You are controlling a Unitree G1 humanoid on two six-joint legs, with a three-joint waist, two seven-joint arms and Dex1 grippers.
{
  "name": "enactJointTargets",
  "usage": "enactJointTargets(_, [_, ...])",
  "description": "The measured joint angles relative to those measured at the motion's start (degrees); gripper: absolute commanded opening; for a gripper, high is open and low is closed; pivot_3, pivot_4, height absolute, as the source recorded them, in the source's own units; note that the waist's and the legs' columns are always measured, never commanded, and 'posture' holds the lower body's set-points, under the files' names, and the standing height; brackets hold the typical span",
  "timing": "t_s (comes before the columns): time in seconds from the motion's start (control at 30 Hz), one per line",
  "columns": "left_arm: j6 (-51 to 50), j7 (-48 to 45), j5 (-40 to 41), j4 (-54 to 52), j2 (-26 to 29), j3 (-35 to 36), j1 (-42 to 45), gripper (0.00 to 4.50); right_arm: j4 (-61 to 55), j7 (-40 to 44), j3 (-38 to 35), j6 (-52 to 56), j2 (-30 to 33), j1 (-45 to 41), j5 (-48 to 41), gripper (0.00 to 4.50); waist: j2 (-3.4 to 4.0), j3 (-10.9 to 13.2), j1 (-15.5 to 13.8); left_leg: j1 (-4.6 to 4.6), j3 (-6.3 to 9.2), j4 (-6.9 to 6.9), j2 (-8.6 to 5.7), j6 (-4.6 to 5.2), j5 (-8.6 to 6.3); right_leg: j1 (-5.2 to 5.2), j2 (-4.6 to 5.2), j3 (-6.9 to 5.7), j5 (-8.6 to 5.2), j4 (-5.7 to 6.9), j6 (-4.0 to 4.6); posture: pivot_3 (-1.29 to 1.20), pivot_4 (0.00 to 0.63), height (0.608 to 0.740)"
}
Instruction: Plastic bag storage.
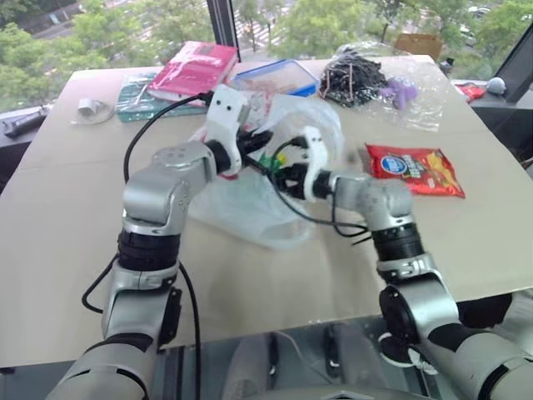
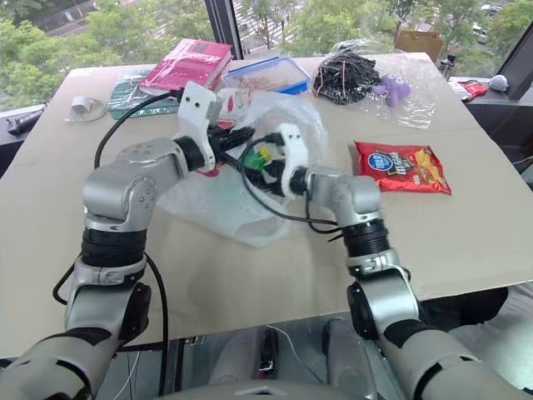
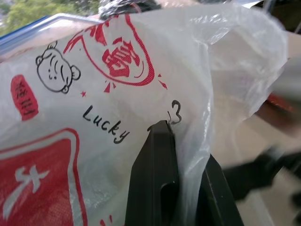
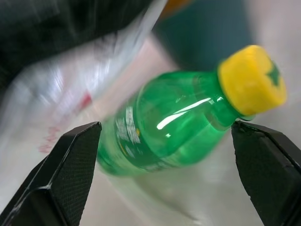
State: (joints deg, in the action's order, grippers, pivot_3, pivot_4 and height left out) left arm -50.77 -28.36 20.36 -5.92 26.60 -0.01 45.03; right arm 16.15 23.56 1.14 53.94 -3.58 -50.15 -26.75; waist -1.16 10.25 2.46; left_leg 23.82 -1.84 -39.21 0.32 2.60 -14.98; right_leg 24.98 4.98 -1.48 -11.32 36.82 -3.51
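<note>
A: Where's the plastic bag (image 1: 250,208)?
B: Mid-frame on the table (image 1: 75,242); left gripper (image 1: 254,142) is pinched on its film.
A: Right gripper (image 4: 164,136)?
B: Jaws wide, empty; green bottle (image 4: 178,127) lies between the fingertips, cap toward upper right.

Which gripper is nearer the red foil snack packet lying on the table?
Right. The right gripper is open at the white plastic bag, beside the red foil snack packet; the left gripper, shut on the bag, sits farther away.

Left fingers (image 3: 155,179) pinched, right fingers (image 4: 70,165) spread
</note>
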Motion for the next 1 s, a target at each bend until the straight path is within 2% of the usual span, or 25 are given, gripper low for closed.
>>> enactJointTargets(0.13, [0.2, -0.1, 0.0, 0.2, 0.3, 0.4, 0.0, 0.00, -4.8, 0.3, 0.7, -1.2, 1.5, 0.8, 0.1, 4.44, -0.02, 0.0, -0.7, 0.07, 0.05, -0.01, -0.02, 0.03, -0.01, -0.05, 0.13, -0.04, 0.01, -0.03, -0.02, 0.00, 0.150, 0.740])
enactJointTargets(0.33, [0.2, 0.1, 0.0, 0.3, -0.8, 0.4, -0.1, 0.00, -14.2, 4.3, 5.2, -4.1, 9.5, 4.7, 2.3, 4.44, -0.01, 0.0, -1.0, 0.06, 0.07, -0.02, -0.08, 0.03, -0.02, -0.04, 0.10, -0.07, 0.00, -0.08, -0.01, 0.00, 0.150, 0.740])
enactJointTargets(0.43, [0.3, -0.2, 0.0, 0.1, -0.9, -0.1, -0.2, 0.00, -26.3, 8.9, 6.2, -4.3, 22.4, 9.3, 3.3, 4.44, -0.01, 0.0, -1.9, 0.10, 0.09, -0.04, -0.10, 0.07, -0.04, -0.06, 0.12, -0.09, 0.00, -0.17, -0.02, 0.00, 0.150, 0.740])
enactJointTargets(0.53, [0.4, -0.3, -0.1, 0.3, -0.1, -0.1, -0.3, 0.00, -39.0, 14.5, 2.2, -2.9, 36.2, 15.8, 1.2, 4.44, -0.02, 0.0, -2.0, 0.10, 0.09, -0.03, -0.09, 0.26, -0.15, -0.08, 0.11, -0.11, 0.00, -0.23, -0.02, 0.00, 0.150, 0.740])
enactJointTargets(0.63, [0.9, -0.7, -0.1, 0.5, 0.0, -0.2, -0.4, 0.00, -46.3, 17.6, 0.0, -2.5, 45.8, 22.1, 0.8, 4.44, -0.03, 0.0, -1.7, 0.02, 0.06, -0.04, -0.04, 0.30, -0.18, -0.15, 0.07, -0.10, -0.01, -0.23, -0.02, 0.00, 0.150, 0.740])
enactJointTargets(0.7, [1.2, -0.9, -0.2, 0.5, 0.0, -0.5, -0.4, 0.00, -47.9, 19.1, -0.9, -2.5, 49.9, 26.9, 0.8, 4.44, -0.04, 0.0, -1.7, -0.08, 0.05, -0.05, -0.02, 0.32, -0.19, -0.23, 0.06, -0.09, -0.01, -0.21, -0.02, 0.00, 0.150, 0.740])
enactJointTargets(0.87, [1.5, -1.5, -0.7, 0.6, 0.0, -0.7, -0.4, 0.00, -44.5, 19.6, -1.0, -5.0, 51.8, 32.3, 3.0, 4.44, -0.05, 0.0, -1.8, -0.08, 0.04, -0.16, -0.02, 0.33, -0.19, -0.25, 0.05, -0.06, -0.01, -0.18, -0.03, 0.00, 0.150, 0.740])
enactJointTargets(1.0, [1.5, -1.6, -1.1, 0.5, 0.4, -0.6, -0.4, 0.00, -34.6, 18.0, 1.2, -10.6, 50.6, 34.9, 8.4, 4.44, -0.08, 0.0, -2.1, -0.05, 0.03, -0.18, -0.04, 0.30, -0.17, -0.27, 0.06, -0.06, -0.01, -0.23, -0.03, 0.00, 0.150, 0.740])
